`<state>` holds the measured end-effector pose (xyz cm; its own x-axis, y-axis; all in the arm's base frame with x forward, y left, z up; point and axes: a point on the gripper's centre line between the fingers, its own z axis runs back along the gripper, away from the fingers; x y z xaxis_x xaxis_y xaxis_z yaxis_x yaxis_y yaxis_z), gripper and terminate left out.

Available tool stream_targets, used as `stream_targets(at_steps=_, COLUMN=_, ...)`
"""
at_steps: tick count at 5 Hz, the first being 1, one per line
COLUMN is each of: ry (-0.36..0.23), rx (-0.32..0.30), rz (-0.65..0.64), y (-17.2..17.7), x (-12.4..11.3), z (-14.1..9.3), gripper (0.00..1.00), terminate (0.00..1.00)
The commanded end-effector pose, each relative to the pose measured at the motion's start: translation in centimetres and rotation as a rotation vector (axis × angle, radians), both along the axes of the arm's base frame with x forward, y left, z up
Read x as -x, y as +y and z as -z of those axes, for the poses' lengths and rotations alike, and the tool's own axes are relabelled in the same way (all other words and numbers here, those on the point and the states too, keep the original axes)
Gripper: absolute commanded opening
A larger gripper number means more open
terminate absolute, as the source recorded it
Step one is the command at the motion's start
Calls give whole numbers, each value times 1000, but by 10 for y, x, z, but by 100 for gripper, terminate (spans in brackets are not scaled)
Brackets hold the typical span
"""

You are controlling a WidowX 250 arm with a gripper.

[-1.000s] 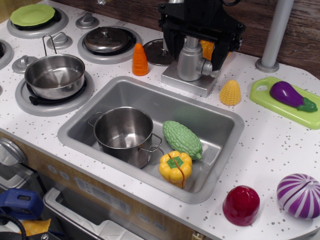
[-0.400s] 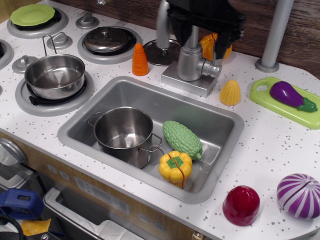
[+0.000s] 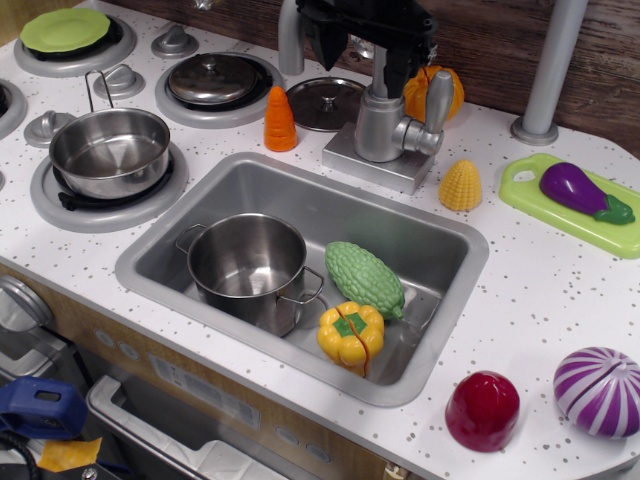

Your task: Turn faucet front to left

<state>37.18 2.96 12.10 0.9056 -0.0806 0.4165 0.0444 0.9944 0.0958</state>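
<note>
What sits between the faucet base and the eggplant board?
Only the yellow corn lies between the faucet and the green board; otherwise bare counter in this single view.

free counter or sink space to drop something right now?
Bare counter between the corn, the green cutting board and the sink rim, and down to the red piece. Sink's back strip is open; its front is crowded with pot, gourd, pepper.

The black robot gripper (image 3: 366,45) is hanging at the top centre of the view, pointing downward. Its top is partly cropped, but its jaws are showing wide open.
</note>
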Motion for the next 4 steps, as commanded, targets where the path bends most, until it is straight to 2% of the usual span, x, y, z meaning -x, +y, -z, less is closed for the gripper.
stream_targets(at_steps=1, ry=-58, rx=-4, rz=57, y=24, x=-15, z=-9, gripper=100, terminate=0)
stream_targets(at_steps=4, ry=-61, rx=-10, rz=125, y=50, x=-28, z=-13, gripper=100, terminate=0)
